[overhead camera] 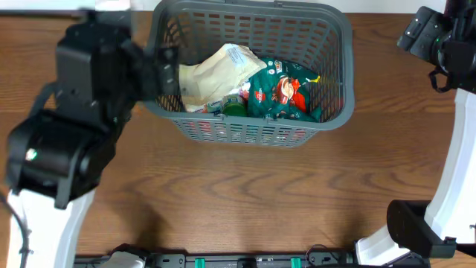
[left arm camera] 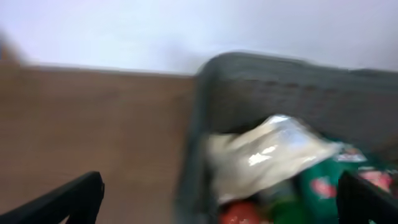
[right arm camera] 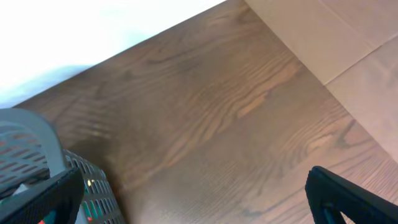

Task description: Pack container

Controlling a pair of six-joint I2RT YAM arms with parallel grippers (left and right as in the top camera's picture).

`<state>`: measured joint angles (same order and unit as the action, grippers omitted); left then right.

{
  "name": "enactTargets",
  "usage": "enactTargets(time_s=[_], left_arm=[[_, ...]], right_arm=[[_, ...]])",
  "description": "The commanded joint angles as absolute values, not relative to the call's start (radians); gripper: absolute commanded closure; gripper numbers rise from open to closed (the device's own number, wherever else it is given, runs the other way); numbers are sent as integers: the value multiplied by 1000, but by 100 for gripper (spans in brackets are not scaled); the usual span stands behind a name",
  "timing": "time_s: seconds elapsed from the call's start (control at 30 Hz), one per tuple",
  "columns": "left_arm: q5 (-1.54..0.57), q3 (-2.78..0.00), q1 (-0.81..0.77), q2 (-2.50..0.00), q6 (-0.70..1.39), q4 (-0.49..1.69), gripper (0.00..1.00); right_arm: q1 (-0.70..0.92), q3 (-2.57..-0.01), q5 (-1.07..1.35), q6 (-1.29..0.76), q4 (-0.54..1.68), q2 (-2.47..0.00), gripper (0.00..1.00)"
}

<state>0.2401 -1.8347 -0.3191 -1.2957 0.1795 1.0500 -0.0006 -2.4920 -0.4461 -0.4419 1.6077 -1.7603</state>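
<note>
The dark-grey slotted container (overhead camera: 245,134) stands at the back middle of the wooden table. Inside lie a cream pouch (overhead camera: 216,74), a green and red snack bag (overhead camera: 282,93) and a small green item (overhead camera: 235,106). My left gripper (overhead camera: 165,71) is open and empty, high over the container's left rim. Its blurred wrist view shows the container's rim (left arm camera: 205,124), the pouch (left arm camera: 267,155) and the green bag (left arm camera: 323,186) between wide-apart fingers (left arm camera: 217,205). My right gripper (overhead camera: 424,33) is open and empty at the far right; its fingers (right arm camera: 199,199) frame bare table beside the container's corner (right arm camera: 37,137).
A cardboard-coloured surface (right arm camera: 336,43) lies beyond the table's right edge. The white arm bases (overhead camera: 44,223) (overhead camera: 446,216) stand at the front left and front right of the wooden table (overhead camera: 245,201).
</note>
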Motion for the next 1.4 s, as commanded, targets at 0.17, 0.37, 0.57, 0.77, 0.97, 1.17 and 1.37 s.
enactTargets(time_s=[0.17,0.37,0.57,0.77,0.97,1.17,1.37], left_arm=[[383,-1840,-284,-1215,242,1115,1],[383,-1839,-284,-1214,242,1115,1],[383,-1839,-284,-1215,242,1118,1],[383,-1839,-284,-1215,242,1118,1],[383,-1839,-284,-1215,242,1118,1],[383,-1839,-284,-1215,242,1118,2],[407,-1839,-284,-1193,212,1117,1]], right_arm=[[-5,-2502,-463,-456,1609,-1758,1],[-5,-2502,-463,-456,1609,-1758,1],[-5,-2502,-463,-456,1609,-1758,1],[-5,-2502,-463,-456,1609,-1758,1],[-5,-2502,-463,-456,1610,-1758,1],[-5,-2502,-463,-456,1609,-1758,1],[-5,-2502,-463,-456,1609,-1758,1]])
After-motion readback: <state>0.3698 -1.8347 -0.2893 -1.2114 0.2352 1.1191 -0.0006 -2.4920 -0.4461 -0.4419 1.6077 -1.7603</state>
